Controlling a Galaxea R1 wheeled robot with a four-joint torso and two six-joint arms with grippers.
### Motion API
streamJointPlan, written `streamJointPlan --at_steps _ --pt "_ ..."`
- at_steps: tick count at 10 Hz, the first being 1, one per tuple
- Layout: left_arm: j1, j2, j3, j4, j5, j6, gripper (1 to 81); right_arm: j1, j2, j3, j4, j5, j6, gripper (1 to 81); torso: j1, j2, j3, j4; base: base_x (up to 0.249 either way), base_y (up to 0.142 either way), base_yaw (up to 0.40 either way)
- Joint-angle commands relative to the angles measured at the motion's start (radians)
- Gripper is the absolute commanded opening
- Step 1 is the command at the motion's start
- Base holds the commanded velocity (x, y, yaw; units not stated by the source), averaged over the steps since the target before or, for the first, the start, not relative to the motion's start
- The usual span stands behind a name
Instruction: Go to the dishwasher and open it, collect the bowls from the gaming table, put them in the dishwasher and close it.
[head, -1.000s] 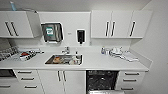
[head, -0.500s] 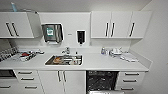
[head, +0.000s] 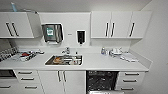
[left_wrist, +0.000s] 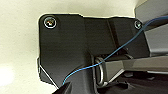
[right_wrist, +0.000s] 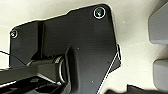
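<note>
We face the counter (head: 100, 63). The dishwasher (head: 102, 80) stands open below it, right of the sink (head: 64, 60), dark racks exposed, its door (head: 106, 92) folded down. We cannot tell the finger state of either gripper from the wrist views.

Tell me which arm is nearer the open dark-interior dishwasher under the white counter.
Probably right: the dishwasher lies right of the head view's centre. Both wrist cameras face a pale surface.

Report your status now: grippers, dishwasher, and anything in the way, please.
Grippers: cannot tell open or shut. Dishwasher open under the counter, dark racks showing, right of the sink. Nothing seen blocking its front.
</note>
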Motion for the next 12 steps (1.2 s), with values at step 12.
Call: streamJointPlan --at_steps 12 --pt "-0.042 0.128 -0.187 -0.002 0.051 -0.021 81.1 0.045 0.088 -0.127 0.507 -0.046 -0.554 81.1 -0.001 0.000 0.000 0.000 0.000 0.000 0.000"
